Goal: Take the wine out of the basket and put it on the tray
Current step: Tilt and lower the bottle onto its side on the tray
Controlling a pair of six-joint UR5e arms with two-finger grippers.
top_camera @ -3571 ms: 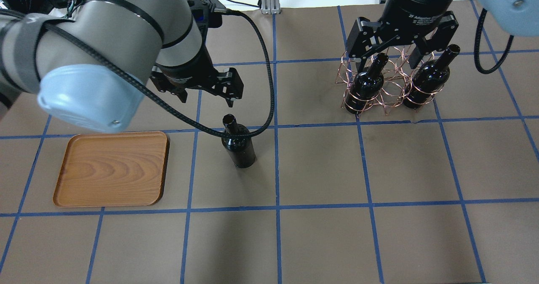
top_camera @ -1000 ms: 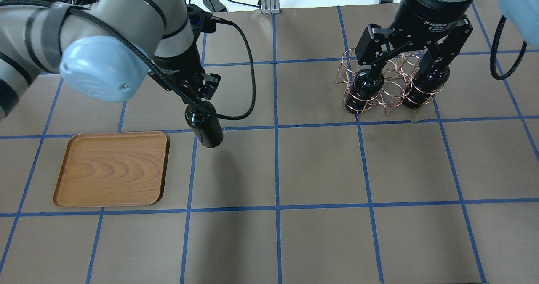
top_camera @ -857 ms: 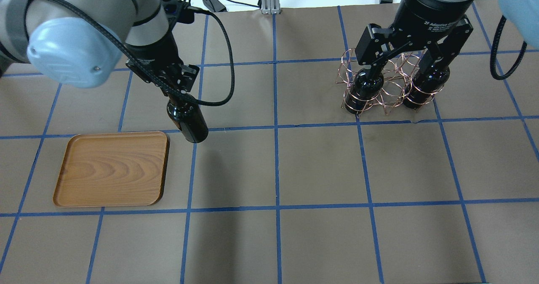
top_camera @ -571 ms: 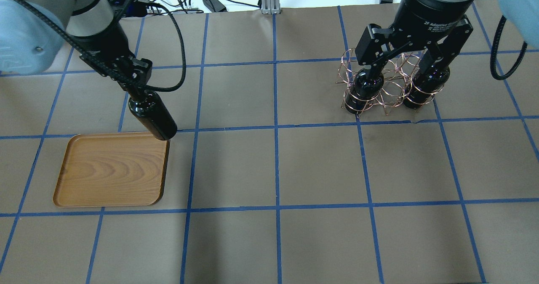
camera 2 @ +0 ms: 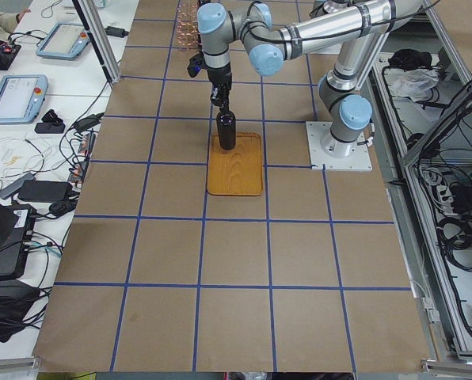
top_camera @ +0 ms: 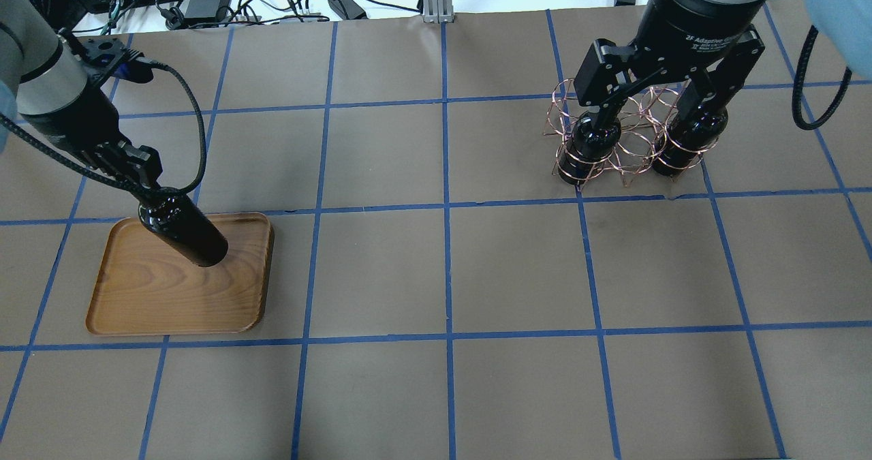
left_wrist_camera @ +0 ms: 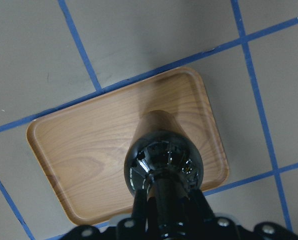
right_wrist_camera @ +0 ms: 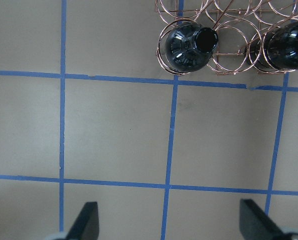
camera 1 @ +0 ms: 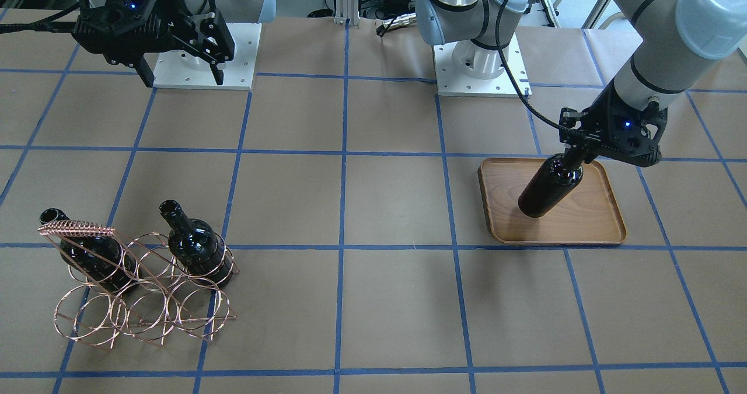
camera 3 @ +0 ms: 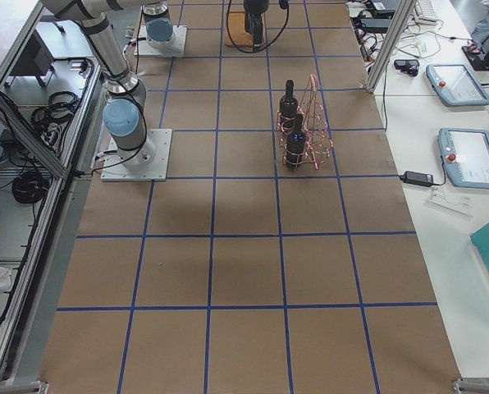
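Observation:
My left gripper [top_camera: 139,177] is shut on the neck of a near-black wine bottle [top_camera: 184,232], which hangs tilted over the brown wooden tray [top_camera: 136,296]. The front-facing view shows the bottle [camera 1: 548,187] with its base over the tray [camera 1: 583,225]; I cannot tell whether it touches. The left wrist view looks down the bottle [left_wrist_camera: 164,162] onto the tray [left_wrist_camera: 79,155]. The copper wire basket [top_camera: 633,153] holds two more bottles [top_camera: 591,146] [top_camera: 688,140]. My right gripper [top_camera: 650,109] is open and empty, high above the table beside the basket.
The table is brown paper with a blue tape grid. The right wrist view shows the basket [right_wrist_camera: 229,55] at its top edge with bare table below. The arm bases [camera 1: 478,61] stand at the robot's side of the table.
My left gripper took hold of the bottle standing mid-table and carried it left until it hung over the tray. The right gripper has stayed open beside the basket.

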